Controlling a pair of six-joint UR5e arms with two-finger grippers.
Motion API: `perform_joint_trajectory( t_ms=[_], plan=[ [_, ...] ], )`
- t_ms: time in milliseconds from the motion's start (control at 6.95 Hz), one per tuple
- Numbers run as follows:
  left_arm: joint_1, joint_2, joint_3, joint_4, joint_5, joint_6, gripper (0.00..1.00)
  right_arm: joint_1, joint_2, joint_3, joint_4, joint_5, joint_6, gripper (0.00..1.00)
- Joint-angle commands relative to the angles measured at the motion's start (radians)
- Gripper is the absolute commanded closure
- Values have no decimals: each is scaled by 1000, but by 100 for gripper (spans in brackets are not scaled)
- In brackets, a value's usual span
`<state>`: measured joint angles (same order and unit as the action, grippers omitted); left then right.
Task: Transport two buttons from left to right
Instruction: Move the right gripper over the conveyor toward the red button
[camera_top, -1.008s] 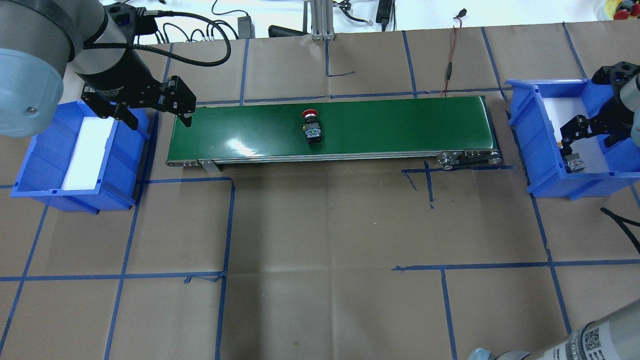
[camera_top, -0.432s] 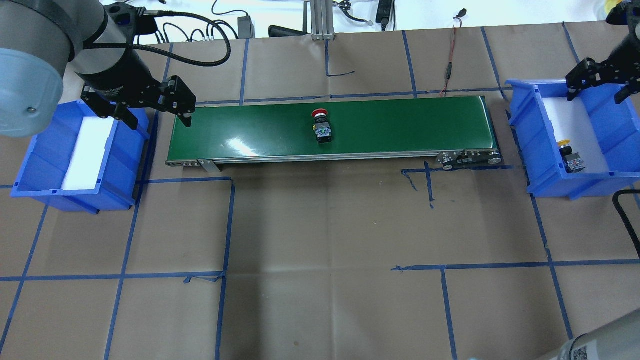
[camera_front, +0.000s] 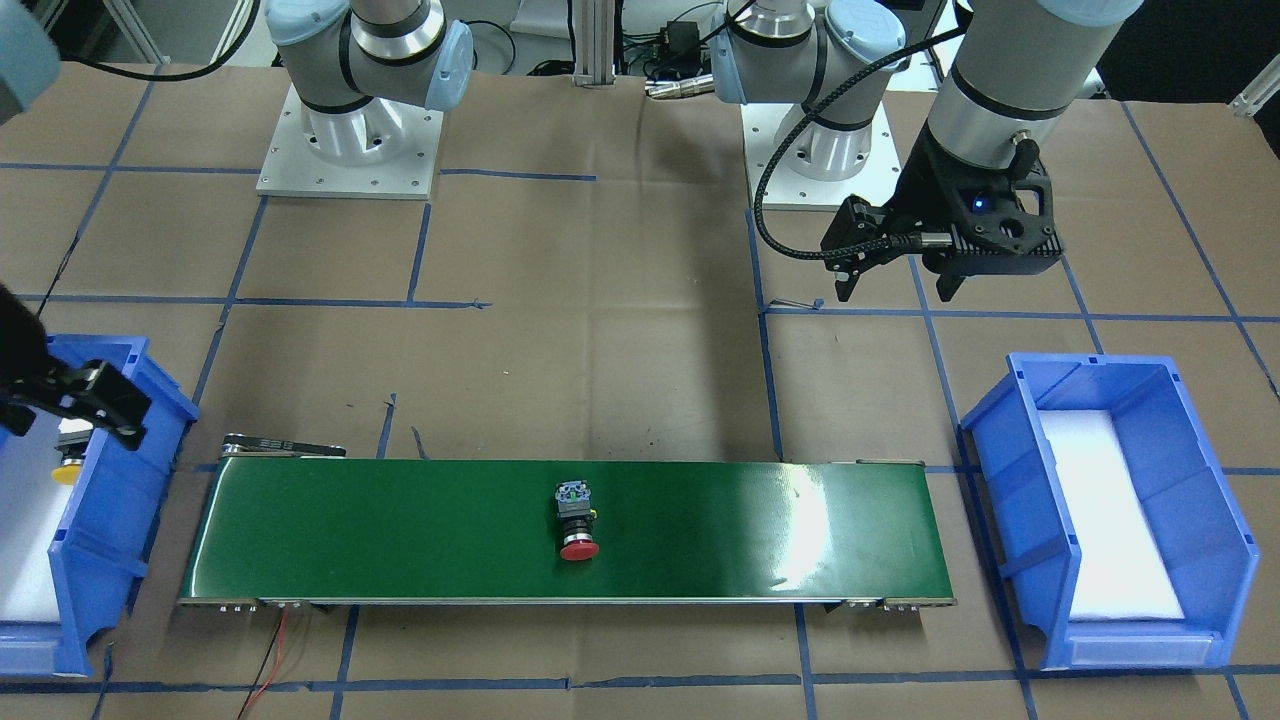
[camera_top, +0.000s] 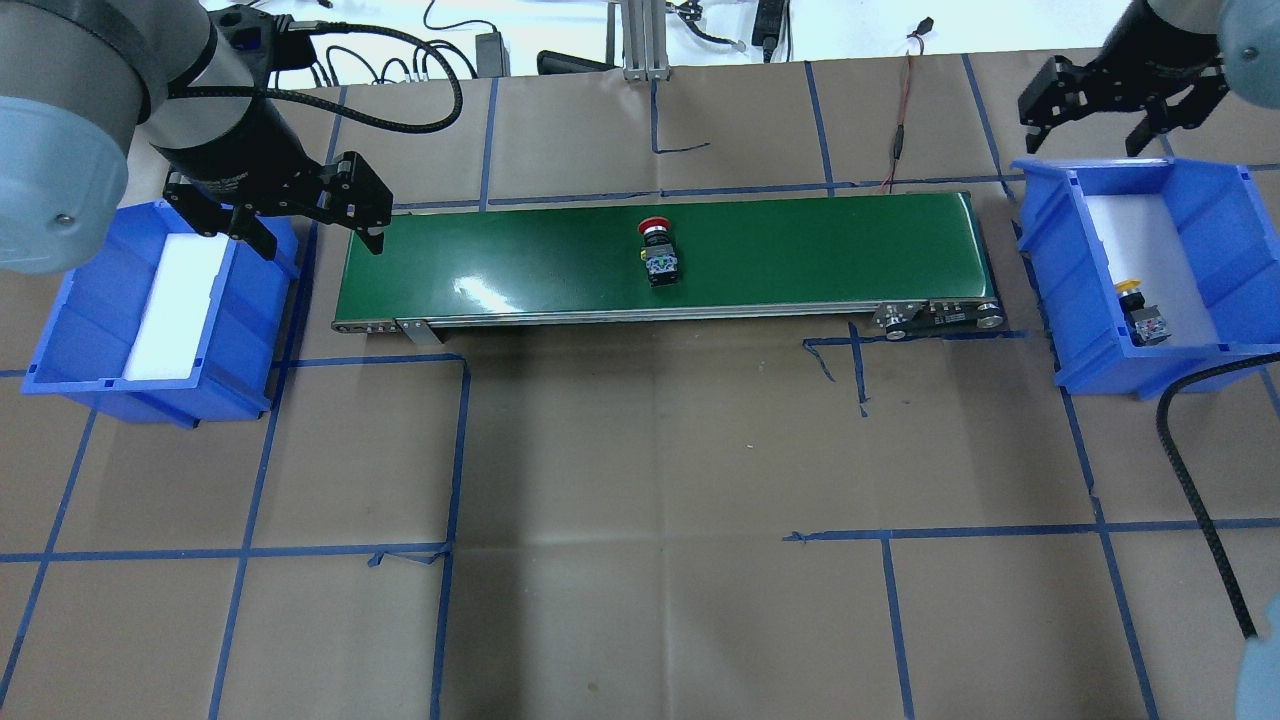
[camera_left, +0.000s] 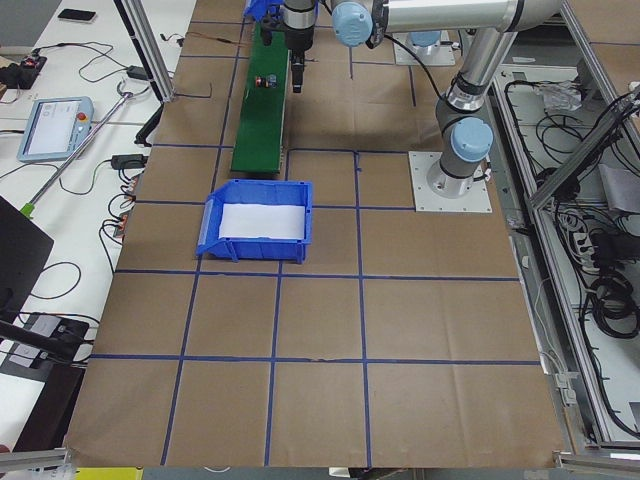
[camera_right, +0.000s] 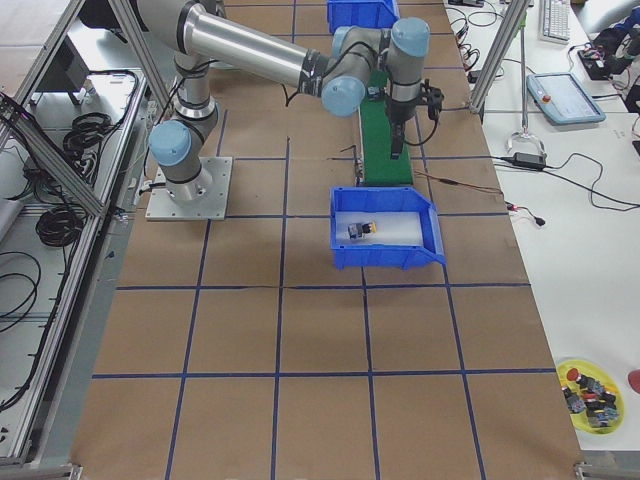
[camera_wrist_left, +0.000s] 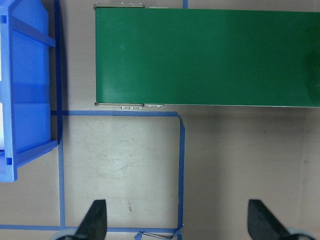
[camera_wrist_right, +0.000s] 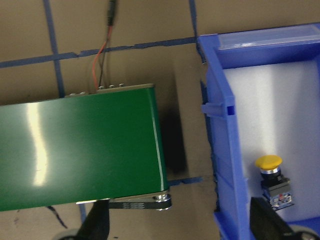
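Conveyor belt (camera_top: 800, 250) carried the red button (camera_top: 657, 250) about midway along it. The button lay on its side, long axis across the belt, cap pointing away from the robot, well apart from both hands. The yellow button (camera_top: 1140, 312) lay likewise in the blue bin (camera_top: 1090, 370) off the belt's right end. The right hand (camera_top: 1088, 132) hung open and empty over the bin's far corner. The left hand (camera_top: 320, 238) hovered open and empty at the belt's left end.
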<state>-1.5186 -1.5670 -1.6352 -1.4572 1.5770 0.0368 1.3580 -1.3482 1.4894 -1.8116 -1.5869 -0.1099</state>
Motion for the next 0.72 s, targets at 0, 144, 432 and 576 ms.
perform_joint_trajectory(
  t_ms=[0,144,432,576],
  plan=[
    [0,-2,0,0,0,0,0,137,-49,-6,142,-1,169,0],
    [1,-1,0,0,0,0,0,145,-48,-3,147,-2,185,0],
    [0,-1,0,0,0,0,0,145,-43,-3,149,-2,185,0],
    [0,-1,0,0,0,0,0,145,-42,-3,147,-2,185,0]
  ],
)
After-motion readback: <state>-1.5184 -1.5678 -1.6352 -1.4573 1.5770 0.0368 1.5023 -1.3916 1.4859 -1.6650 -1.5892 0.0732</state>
